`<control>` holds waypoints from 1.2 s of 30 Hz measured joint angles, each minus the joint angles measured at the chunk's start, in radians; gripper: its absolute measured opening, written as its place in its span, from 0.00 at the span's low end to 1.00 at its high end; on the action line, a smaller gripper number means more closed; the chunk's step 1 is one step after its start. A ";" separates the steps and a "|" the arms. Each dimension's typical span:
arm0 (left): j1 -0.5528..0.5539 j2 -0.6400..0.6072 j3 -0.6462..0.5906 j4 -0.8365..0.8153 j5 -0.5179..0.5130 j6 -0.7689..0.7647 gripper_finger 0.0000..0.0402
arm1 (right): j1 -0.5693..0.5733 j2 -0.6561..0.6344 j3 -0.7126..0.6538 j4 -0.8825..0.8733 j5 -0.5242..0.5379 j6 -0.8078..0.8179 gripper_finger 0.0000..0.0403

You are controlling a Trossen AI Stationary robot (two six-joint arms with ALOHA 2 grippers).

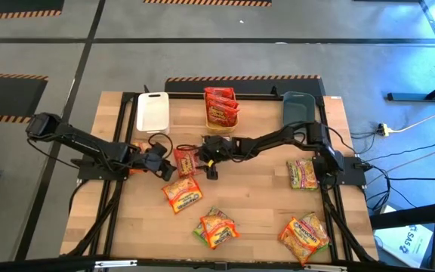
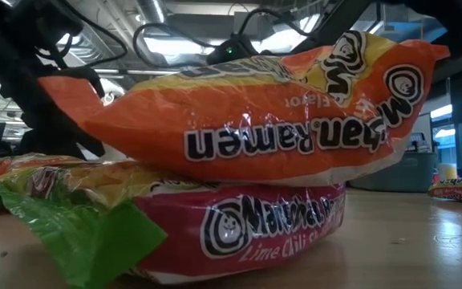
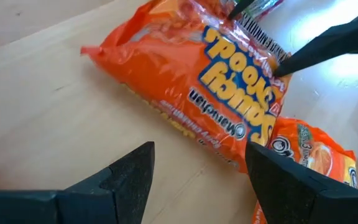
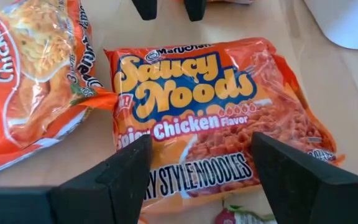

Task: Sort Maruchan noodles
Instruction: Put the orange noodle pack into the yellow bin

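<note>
The left gripper sat near the middle of the table, a bit to the left, with its fingers spread wide and nothing in them. Just past its fingertips was the Saucy Noods packet, an orange-red bag held up off the table by the right gripper. In the left wrist view the same packet lay slanted in front of the open fingers, not yet between them. On the other side of the packet was the right gripper, part shut and holding it, pointing back toward the left gripper. In the right wrist view the packet was face up, with its long side running across between the right arm's two fingers, and its near edge was held between them. So the packet sat between the two grippers, and the left one was very close to it. The right gripper already held it, with the bag lined up square with its fingers, while it lay crooked to the left one. Another orange packet lay just below, near the front, and more packets were spread further right. At the back of the table stood a white bin, an orange bin with red packets in it, and a grey-blue bin.
</note>
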 joint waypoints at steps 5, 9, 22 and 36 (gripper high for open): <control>-0.003 0.000 0.000 0.001 -0.014 0.003 0.61 | 0.000 0.006 0.000 0.000 -0.002 0.008 0.64; -0.002 0.000 0.000 0.001 -0.043 -0.019 0.61 | 0.000 0.007 0.000 0.002 -0.002 0.022 0.64; 0.000 0.075 0.001 0.008 -0.048 -0.290 0.67 | 0.000 0.010 -0.003 0.023 0.000 0.023 0.64; 0.004 0.263 0.003 0.159 -0.106 -0.296 0.66 | 0.000 0.013 -0.005 0.056 0.000 0.021 0.64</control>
